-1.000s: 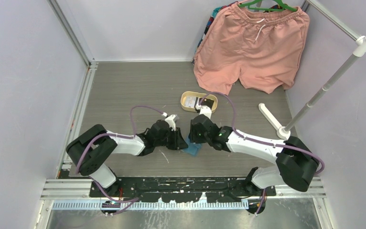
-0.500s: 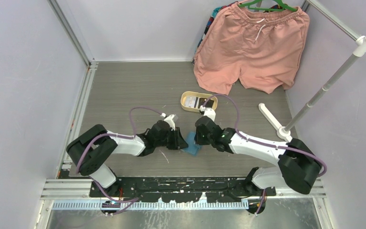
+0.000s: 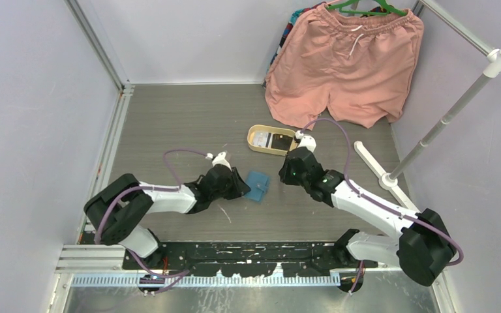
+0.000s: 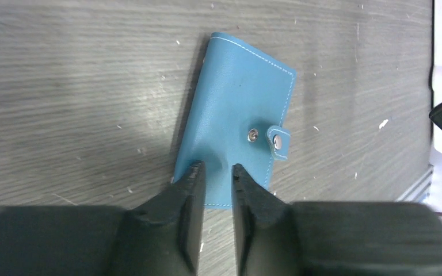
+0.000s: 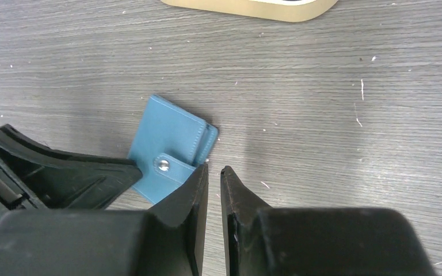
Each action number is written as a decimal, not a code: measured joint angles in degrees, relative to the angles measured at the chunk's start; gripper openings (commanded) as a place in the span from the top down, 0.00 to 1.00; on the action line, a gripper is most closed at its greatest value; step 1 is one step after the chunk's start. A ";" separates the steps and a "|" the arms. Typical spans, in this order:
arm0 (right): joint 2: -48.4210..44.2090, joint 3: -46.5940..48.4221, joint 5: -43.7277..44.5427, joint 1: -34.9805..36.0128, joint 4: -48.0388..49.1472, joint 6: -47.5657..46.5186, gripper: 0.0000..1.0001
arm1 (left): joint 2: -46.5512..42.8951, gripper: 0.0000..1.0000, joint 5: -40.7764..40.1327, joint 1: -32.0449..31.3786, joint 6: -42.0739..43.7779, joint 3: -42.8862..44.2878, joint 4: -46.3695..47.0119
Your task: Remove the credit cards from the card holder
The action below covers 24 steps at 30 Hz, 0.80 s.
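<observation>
Each arm pairs white tubular links with bulky black joint housings — the left arm [image 3: 166,197] at 8 o'clock of the overhead view, the right arm [image 3: 372,205] at 4 o'clock. A thin purple cable [image 3: 181,154] arcs free above each wrist, and another hugs each shoulder. The left gripper [image 4: 214,172] and right gripper [image 5: 214,172] are matte black — two flat, tapering fingers on a broad, blocky body, with a small white cap behind.

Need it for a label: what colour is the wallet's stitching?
White stitching on the teal-blue wallet; clearest in the left wrist view.
</observation>
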 measured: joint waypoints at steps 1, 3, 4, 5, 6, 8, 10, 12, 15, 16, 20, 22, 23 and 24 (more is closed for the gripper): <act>-0.11 0.00 -0.20 -0.37 -0.15 -0.28 0.77 | -0.55 0.59 -1.05 0.20 -0.28 -0.02 -0.57; -0.20 0.00 -0.85 -1.05 -0.39 -0.98 0.72 | -1.75 0.31 -2.62 0.46 -0.04 -0.13 -1.09; -0.20 0.00 -1.29 -1.42 -0.48 -1.29 0.67 | -2.56 0.18 -3.19 0.66 0.26 -0.35 -0.94; -0.20 0.02 -1.77 -1.81 -0.55 -1.57 0.55 | -3.54 0.09 -3.63 0.76 0.94 -0.55 -0.72; -0.20 0.02 -2.12 -2.08 -0.57 -1.77 0.42 | -4.61 0.01 -4.00 0.90 1.79 -0.66 -0.52; -0.22 0.02 -2.89 -2.91 -0.33 -2.51 0.10 | -6.69 0.00 -4.63 1.18 3.91 -0.66 -0.48; -0.46 0.02 -3.06 -3.63 0.11 -2.91 0.00 | -8.85 0.00 -5.07 1.79 6.29 -0.33 -1.20; -1.46 0.00 -2.93 -4.39 0.81 -3.54 0.00 | -11.19 0.00 -5.05 2.95 9.25 0.72 -2.78; -3.54 0.00 -1.88 -5.09 2.34 -4.57 0.00 | -15.69 0.00 -3.41 7.13 14.05 2.75 -4.61; -4.02 0.04 -1.27 -5.22 2.73 -5.07 0.00 | -17.42 0.00 -2.54 9.20 15.50 3.37 -5.20; -3.10 1.40 1.49 -5.53 2.51 -6.80 0.00 | -24.17 0.00 0.85 19.34 21.68 5.86 -9.68; -2.49 1.75 2.86 -5.53 2.58 -7.10 0.00 | -26.82 0.00 1.49 23.93 25.14 7.13 -12.61; -2.47 1.75 3.63 -5.53 2.54 -7.15 0.00 | -28.09 0.00 2.03 26.14 26.75 7.50 -13.99; -2.49 1.73 4.44 -5.55 2.56 -7.15 0.00 | -29.20 0.00 2.49 27.85 28.11 7.58 -15.13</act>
